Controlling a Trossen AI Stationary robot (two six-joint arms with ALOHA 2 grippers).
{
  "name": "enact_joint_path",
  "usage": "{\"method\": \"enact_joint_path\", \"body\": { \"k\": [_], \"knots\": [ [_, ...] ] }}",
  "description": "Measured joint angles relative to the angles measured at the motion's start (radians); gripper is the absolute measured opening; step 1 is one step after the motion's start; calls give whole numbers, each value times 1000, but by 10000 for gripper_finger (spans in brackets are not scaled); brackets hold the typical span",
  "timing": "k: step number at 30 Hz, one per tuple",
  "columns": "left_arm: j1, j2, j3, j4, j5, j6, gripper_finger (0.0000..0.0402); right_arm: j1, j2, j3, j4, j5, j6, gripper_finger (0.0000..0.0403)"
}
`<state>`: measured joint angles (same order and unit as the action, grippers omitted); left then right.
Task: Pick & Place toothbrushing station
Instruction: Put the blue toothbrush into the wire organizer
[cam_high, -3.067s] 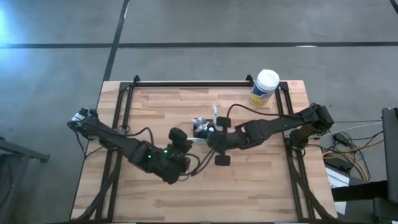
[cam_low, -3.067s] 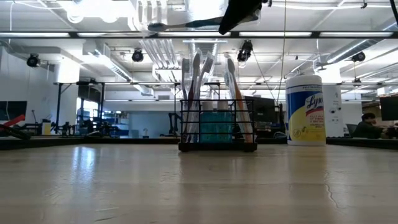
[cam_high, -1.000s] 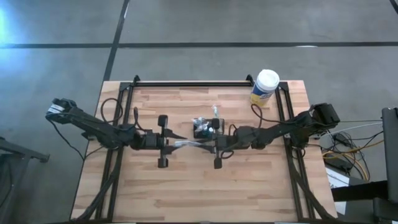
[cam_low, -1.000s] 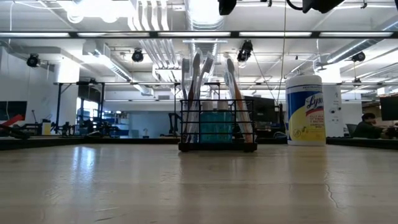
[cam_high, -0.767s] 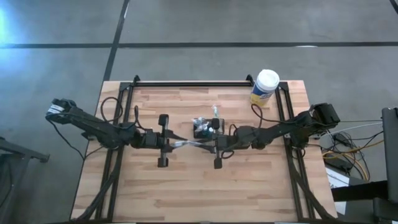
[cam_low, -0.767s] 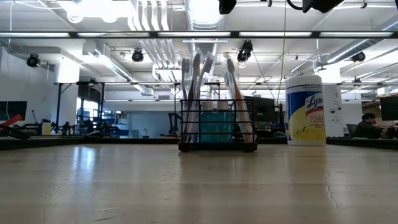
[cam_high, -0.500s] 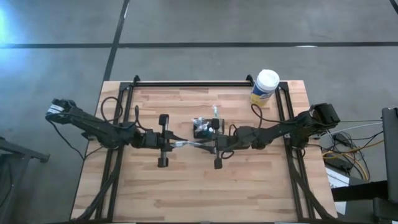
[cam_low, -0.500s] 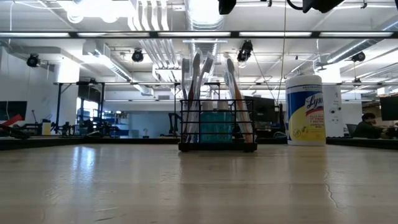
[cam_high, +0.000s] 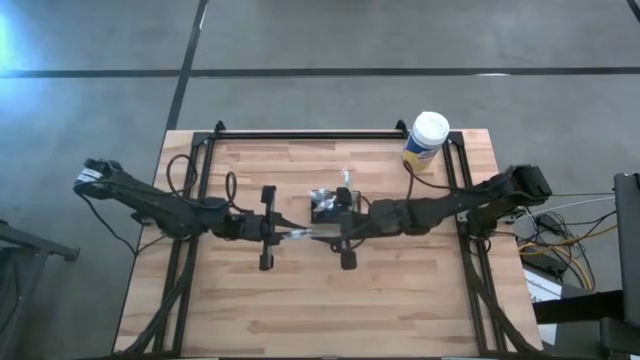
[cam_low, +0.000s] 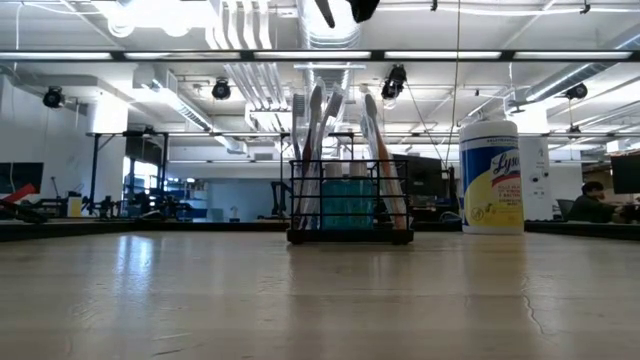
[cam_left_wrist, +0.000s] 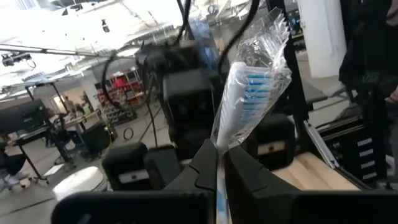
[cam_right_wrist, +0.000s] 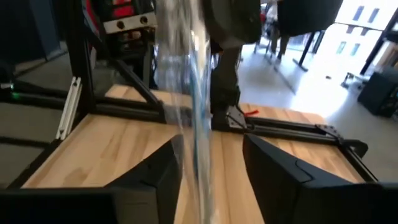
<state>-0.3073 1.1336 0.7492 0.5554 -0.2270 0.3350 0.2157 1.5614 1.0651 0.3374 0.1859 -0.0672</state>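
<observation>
Your left gripper (cam_left_wrist: 217, 163) pinches a wrapped toothbrush (cam_left_wrist: 249, 93), slick and light, while the right gripper (cam_right_wrist: 208, 168) stands apart around it; the caddy (cam_low: 350, 200), light, stiff wire, sits mid-desk (cam_high: 400, 290), so grasp its rim.

Legible text, one item: white brand lettering reading "Lys", cut off at the curve, on the blue part of the label of the white-lidded round canister (cam_low: 491, 176) standing on the table (cam_low: 200, 300); the smaller print beneath it is too fine to read.
</observation>
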Motion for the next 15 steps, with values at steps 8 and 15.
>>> {"method": "enact_joint_path", "body": {
  "k": [8, 15],
  "knots": [
    [2, 22, 4, -16, -23, 3, 11, 0, -1, 189, -300, -1, 21, 178],
    [2, 23, 4, -20, -28, 5, 11, 0, 2, 225, -357, -3, 21, 140]
  ]
}}
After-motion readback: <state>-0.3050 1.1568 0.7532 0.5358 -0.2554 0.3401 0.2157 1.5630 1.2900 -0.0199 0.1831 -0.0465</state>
